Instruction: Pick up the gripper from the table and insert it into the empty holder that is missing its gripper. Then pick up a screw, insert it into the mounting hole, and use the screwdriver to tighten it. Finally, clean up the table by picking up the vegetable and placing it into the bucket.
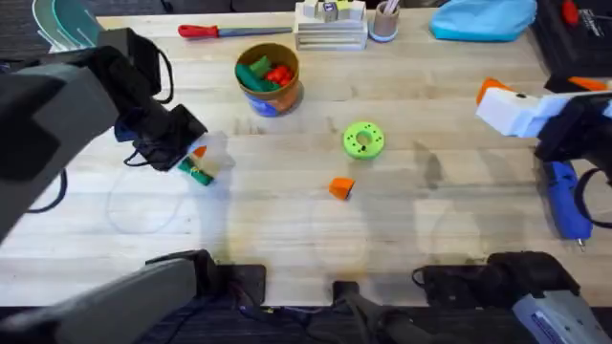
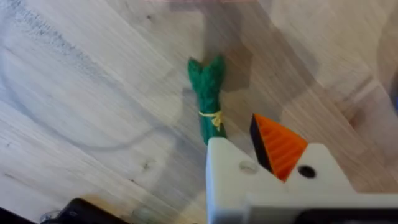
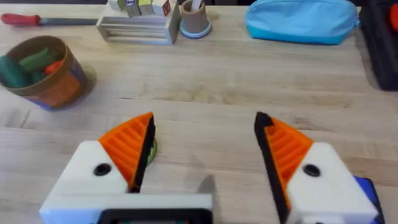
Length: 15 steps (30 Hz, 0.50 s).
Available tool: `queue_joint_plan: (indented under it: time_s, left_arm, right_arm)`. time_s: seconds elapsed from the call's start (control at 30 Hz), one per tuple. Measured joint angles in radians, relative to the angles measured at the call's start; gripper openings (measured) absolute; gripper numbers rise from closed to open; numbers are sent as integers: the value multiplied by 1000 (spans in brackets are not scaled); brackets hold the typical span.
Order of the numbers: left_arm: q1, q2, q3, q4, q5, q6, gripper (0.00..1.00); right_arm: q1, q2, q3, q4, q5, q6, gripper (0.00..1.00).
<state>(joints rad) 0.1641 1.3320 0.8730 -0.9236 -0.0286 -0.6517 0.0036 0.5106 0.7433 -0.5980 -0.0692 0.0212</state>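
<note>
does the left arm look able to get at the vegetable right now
Probably yes: the left gripper hangs right over the vegetable, which lies alone on bare table with nothing between them.

The left gripper [image 1: 196, 162] hangs low near the table's left edge. The right gripper [image 3: 202, 152], near the right edge, has its 2 fingers spread wide.

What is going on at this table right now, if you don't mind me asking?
The left gripper is down at the table over the green vegetable, which lies on the wood at its fingertips. The right gripper hangs open at the right side, holding nothing. The orange gripper block sits loose mid-table near the green disc. The bucket already holds toy food, and the screwdriver lies untouched at the far edge.
</note>
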Motion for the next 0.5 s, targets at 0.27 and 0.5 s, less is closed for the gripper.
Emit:
queue_joint_plan:
  time_s: [0.27,0.5]
  left_arm:
    - [-262,-297,0,4,18,204,28]
    - [-555,-513,0,175,38,367,964]
  right_arm:
    - [0,0,0,0,0,0,935]
    - [0,0,0,0,0,0,935]
